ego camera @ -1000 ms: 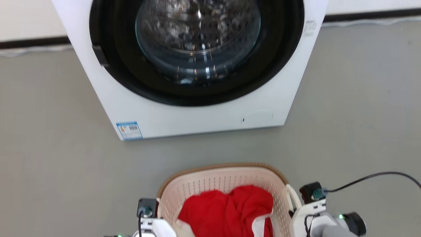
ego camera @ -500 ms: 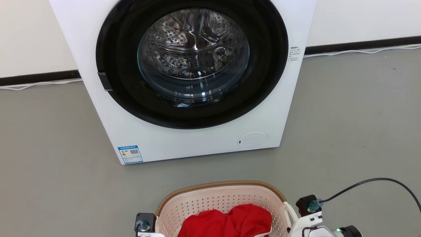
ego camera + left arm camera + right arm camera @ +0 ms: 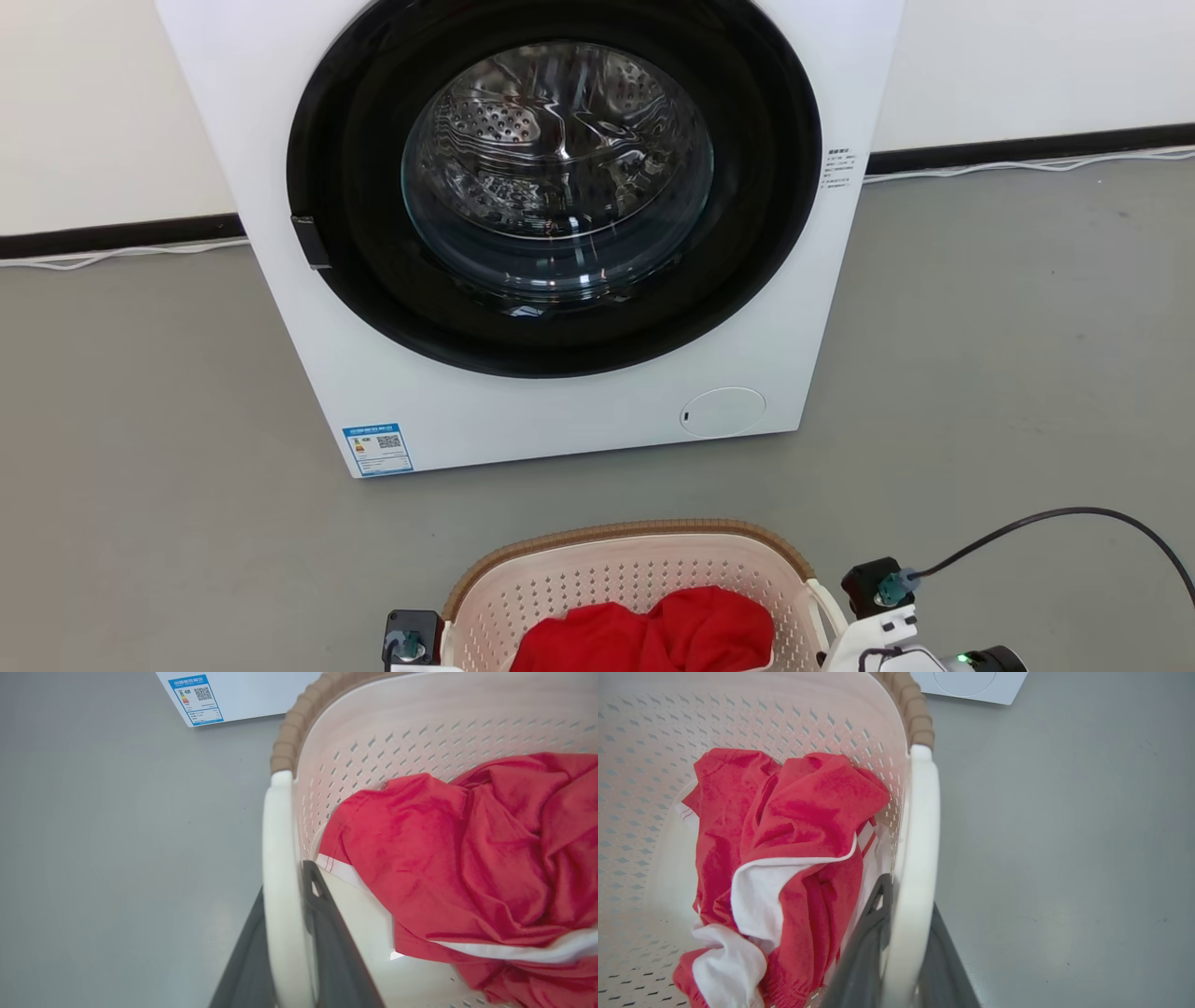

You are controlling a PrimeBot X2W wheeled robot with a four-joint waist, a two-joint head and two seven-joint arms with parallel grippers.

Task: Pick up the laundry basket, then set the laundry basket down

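Laundry basket [image 3: 635, 571] sat at 6 o'clock in the head view, red garment [image 3: 653, 635] inside, washing machine [image 3: 579, 425] at 12 o'clock. Left hand [image 3: 286, 882] clasped its 9 o'clock handle [image 3: 278, 835]; right hand [image 3: 908, 896] clasped its 3 o'clock handle [image 3: 920, 826]

site: laundry room | cues: washing machine [image 3: 560, 215], laundry basket [image 3: 635, 569] (clothes [image 3: 653, 635] inside)

The head camera is tilting up, showing more of the white front-loading washing machine [image 3: 560, 420] and less of the cream perforated plastic laundry basket [image 3: 635, 569].
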